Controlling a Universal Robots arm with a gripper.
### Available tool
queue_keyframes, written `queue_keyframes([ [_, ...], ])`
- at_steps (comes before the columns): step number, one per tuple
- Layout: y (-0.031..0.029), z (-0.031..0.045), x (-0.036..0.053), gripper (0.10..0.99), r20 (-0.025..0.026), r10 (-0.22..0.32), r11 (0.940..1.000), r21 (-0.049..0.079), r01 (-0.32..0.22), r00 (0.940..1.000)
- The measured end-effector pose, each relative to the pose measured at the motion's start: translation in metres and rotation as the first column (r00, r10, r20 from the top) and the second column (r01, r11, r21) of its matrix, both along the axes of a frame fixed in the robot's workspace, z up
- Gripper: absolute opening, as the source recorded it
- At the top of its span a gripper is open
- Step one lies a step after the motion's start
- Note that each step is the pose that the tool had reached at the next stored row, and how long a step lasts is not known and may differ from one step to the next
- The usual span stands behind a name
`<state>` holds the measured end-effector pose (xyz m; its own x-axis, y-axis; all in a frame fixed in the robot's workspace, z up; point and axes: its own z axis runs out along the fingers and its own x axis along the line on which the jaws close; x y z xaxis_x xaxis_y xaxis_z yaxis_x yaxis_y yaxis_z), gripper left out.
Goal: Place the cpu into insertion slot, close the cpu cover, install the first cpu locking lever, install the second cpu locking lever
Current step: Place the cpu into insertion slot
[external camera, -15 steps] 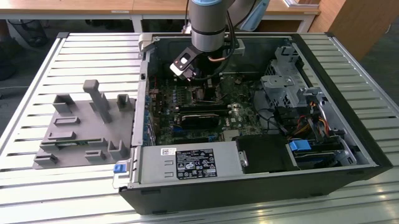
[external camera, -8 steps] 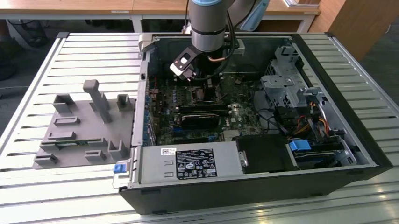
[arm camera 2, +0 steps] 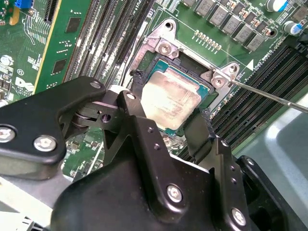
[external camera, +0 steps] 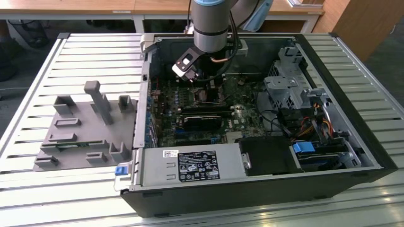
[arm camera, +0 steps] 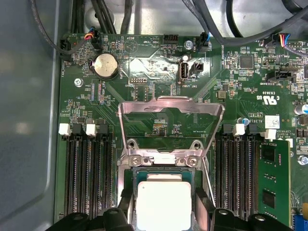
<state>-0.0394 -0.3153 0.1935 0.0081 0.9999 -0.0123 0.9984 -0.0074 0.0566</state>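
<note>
cpu at the socket, cover up: little room for error

the claw [arm camera 2: 171, 108] is open around the cpu [arm camera 2: 171, 96], one finger beside each of two opposite edges. the chip sits low at the socket [arm camera 2: 190, 61] inside the open computer case [external camera: 265, 196] on the table [external camera: 38, 203]. whether it is fully bedded cannot be told.

my judgement of the risks: if the chip is a little turned or tilted against the socket frame, one corner could be left riding on the rim, and pressing it could harm the contacts below. the fingers reach down close beside the socket, so a sideways drift of the arm [external camera: 211, 23] could drag the chip askew. the cpu cover [arm camera: 171, 102] stands raised on its hinge just beyond the chip, and a claw moving off line could catch it. the locking lever [arm camera 2: 269, 96], a thin rod swung out to one side, could be snagged as well.

the second wrist view looks at a slant and shows the chip's corners against the socket frame, and the lever. the first wrist view looks square on and shows the whole window of the raised cover, with memory slots [arm camera: 82, 178] on both sides. the exterior view gives the arm's reach into the case and a grey fixture [external camera: 82, 127] on the table beside it.
</note>
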Motion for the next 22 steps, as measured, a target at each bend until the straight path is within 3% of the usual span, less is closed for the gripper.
queue_keyframes([
  [7, 0.0, 0.0011, 0.0001, 0.612, -0.0001, 0.0, 1.0, 0.0, 0.0, 1.0],
  [16, 0.0, 0.0121, 0.0001, 0.6, -0.0019, 0.0, 1.0, 0.0, 0.0, 1.0],
  [22, 0.0, 0.0139, 0.0002, 0.361, -0.003, 0.0, 1.0, 0.0, 0.0, 1.0],
])
